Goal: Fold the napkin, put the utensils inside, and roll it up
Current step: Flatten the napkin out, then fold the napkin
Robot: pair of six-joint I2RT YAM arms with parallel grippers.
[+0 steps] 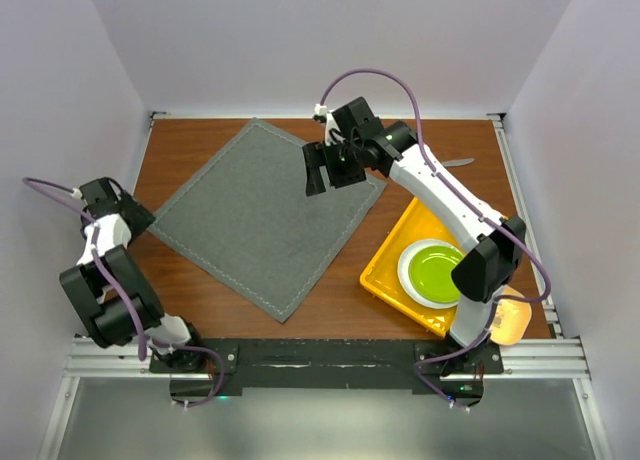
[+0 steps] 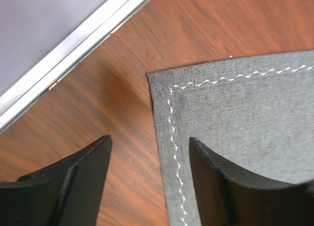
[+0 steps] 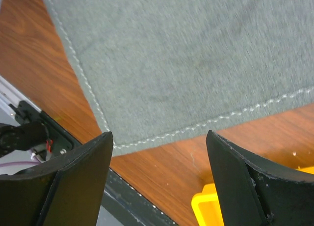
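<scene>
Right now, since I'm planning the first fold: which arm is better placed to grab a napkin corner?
Probably left. The left tool is open and low, straddling the edge of the napkin beside its left corner. The right tool is open too, but hangs higher above the cloth.

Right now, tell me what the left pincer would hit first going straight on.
Probably the corner of the napkin, lying just ahead of the open left pincer; depth is unclear.
</scene>
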